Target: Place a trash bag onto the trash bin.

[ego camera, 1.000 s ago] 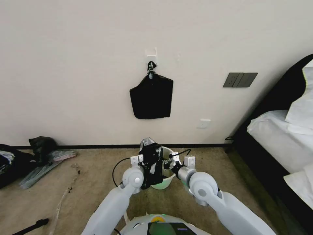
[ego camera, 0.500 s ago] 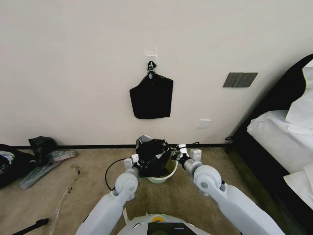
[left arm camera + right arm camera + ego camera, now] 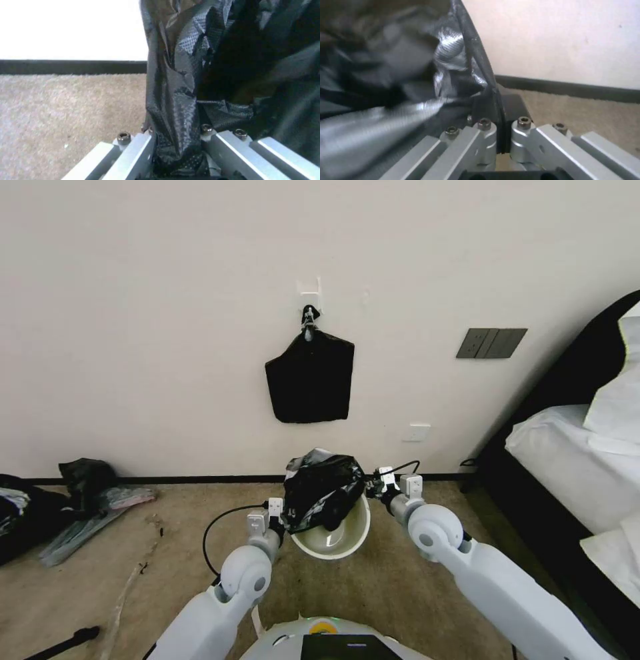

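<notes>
Both claws pinch trash bag (image 3: 322, 488) edges: left claw (image 3: 280, 520) at bag's 8 o'clock, right claw (image 3: 375, 489) at 3 o'clock. Bag bunches over tilted trash bin (image 3: 333, 533) rim, on carpet.

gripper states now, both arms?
Left gripper: shut on the thin glossy black plastic trash bag.
Right gripper: shut on the same bag's edge.

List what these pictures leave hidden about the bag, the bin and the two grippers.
- Trash bin: its far rim and left wall, covered by the trash bag in the head view.
- Left gripper: its tips, buried in film in the left wrist view.
- Right gripper: the bag's mouth beyond it, blurred in the right wrist view.
</notes>
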### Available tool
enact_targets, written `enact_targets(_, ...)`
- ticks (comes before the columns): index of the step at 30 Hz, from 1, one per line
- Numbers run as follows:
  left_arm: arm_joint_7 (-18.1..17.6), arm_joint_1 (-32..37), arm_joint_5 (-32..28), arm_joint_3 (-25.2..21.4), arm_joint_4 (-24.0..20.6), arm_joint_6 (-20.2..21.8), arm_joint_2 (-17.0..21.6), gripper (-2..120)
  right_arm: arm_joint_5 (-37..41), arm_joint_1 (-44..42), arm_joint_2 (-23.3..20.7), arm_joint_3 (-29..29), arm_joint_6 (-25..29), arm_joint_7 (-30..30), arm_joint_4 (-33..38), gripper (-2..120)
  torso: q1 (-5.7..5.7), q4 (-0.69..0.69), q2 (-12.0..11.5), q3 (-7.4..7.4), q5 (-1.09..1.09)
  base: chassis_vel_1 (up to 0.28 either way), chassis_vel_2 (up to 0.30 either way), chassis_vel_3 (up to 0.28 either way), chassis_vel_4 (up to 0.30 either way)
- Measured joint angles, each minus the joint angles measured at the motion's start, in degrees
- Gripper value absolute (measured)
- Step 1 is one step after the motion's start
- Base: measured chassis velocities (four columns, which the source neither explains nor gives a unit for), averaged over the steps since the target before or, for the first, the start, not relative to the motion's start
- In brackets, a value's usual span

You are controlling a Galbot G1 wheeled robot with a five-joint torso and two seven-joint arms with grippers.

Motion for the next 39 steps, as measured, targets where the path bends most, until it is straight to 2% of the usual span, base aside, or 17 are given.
enact_targets(1, 1.6, 0.8, 0.9, -0.5, -0.5, -0.3, 0.3, 3, 1.0, -0.6, -0.5, 0.8, -1.0, -0.4, -0.4, 0, 0.00, 0.00, 0.0, 0.00, 0.00, 0.000, 0.000, 0.000, 0.000)
enact_targets(5, 4.3, 2.7, 2.4, -1.5, -1.5, -1.3, 0.9, 3, 4.1, -1.9, -2.2, 3.5, -3.5, -1.4, -1.6, 0, 0.00, 0.01, 0.0, 0.00, 0.00, 0.000, 0.000, 0.000, 0.000)
enact_targets(9, 5.6, 3.6, 3.0, -2.6, -1.7, -3.0, 0.8, 3, 5.6, -4.0, -4.6, 6.0, -5.3, -3.3, -1.4, 0, 0.00, 0.00, 0.0, 0.00, 0.00, 0.000, 0.000, 0.000, 0.000)
enact_targets(18, 4.7, 3.2, -0.2, -5.5, -1.6, -5.6, -0.7, 3, 9.6, -10.1, -7.5, 11.5, -8.0, -7.9, 1.6, 0, 0.00, 0.00, 0.0, 0.00, 0.00, 0.000, 0.000, 0.000, 0.000)
enact_targets(23, 3.6, 2.6, -2.2, -6.6, -1.6, -6.4, -1.0, 3, 9.8, -12.8, -6.6, 12.7, -8.0, -9.4, 2.1, 0, 0.00, 0.01, 0.0, 0.00, 0.00, 0.000, 0.000, 0.000, 0.000)
enact_targets(32, 0.7, 0.5, -5.6, -6.4, -0.3, -6.6, -2.2, 3, 7.7, -18.4, -0.1, 11.7, -7.9, -9.8, 7.9, 0, 0.00, 0.00, 0.0, 0.00, -0.01, 0.000, 0.000, 0.000, 0.000)
enact_targets(39, 0.3, 0.0, -6.0, -6.4, 0.1, -6.3, -1.9, 3, 5.0, -19.6, 1.2, 11.7, -7.7, -10.4, 7.8, 0, 0.00, 0.00, 0.0, 0.00, -0.01, 0.000, 0.000, 0.000, 0.000)
